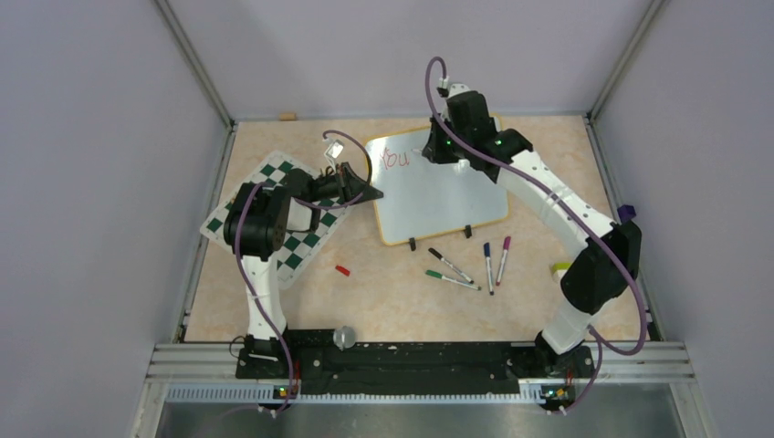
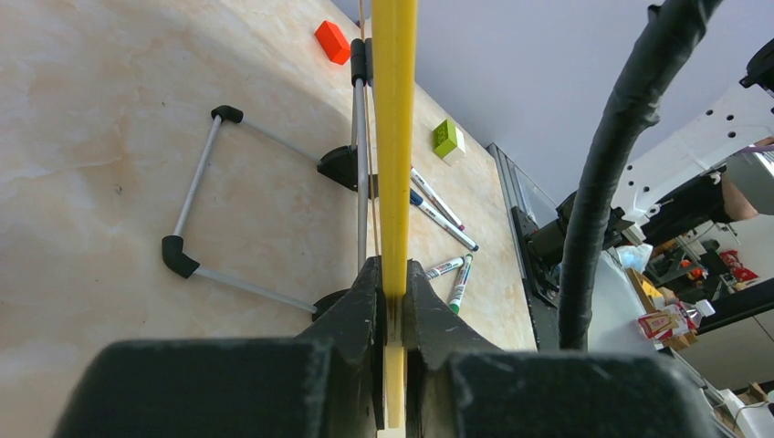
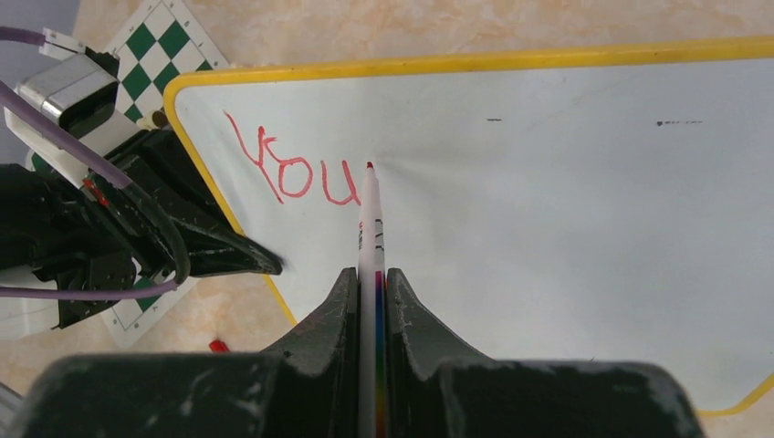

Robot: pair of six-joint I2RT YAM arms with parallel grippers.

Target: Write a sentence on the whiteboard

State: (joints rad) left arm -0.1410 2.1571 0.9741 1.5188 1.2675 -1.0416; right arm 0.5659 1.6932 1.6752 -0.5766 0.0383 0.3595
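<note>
Toward the far middle of the desk: whiteboard, glossy white, yellow frame, long edges running left to right, two black clips on the near edge. In red at its far-left corner, "You".

At the whiteboard's left edge: left gripper, clenched on the yellow frame, one finger on each face. Behind the board in the left wrist view, wire stand with silver rods and black corner joints, resting on the desk.

Over the far-left part of the whiteboard: right gripper, clamped on red pen, tip just off the white surface just right of the "u".

Toward the left edge of the desk: chess mat, green and white, lying askew, partly under the left arm.

On bare desk near the mat's near corner: red cap.

Just nearer than the whiteboard's near edge: four loose pens, lying flat, close together.

Near the right edge: yellow-green block, beside the right arm.
</note>
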